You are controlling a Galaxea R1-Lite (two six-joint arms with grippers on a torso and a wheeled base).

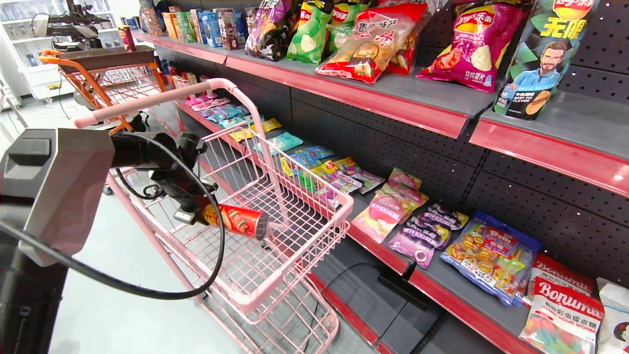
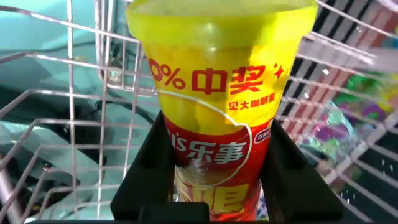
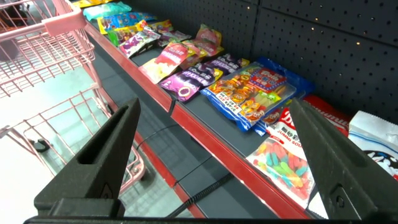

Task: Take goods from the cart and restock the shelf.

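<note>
Cart (image 1: pixel 162 101) wires crowd the left claw (image 2: pixel 214 171), clenched on a red-yellow can (image 2: pixel 217 74); right claw (image 3: pixel 216 109) gapes near the shelf (image 3: pixel 211 144) edge.

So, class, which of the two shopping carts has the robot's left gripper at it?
The pink cart, the nearer one: the left gripper holds a red-and-yellow crisp tube at its wire basket. The orange cart stands farther down the aisle.
</note>
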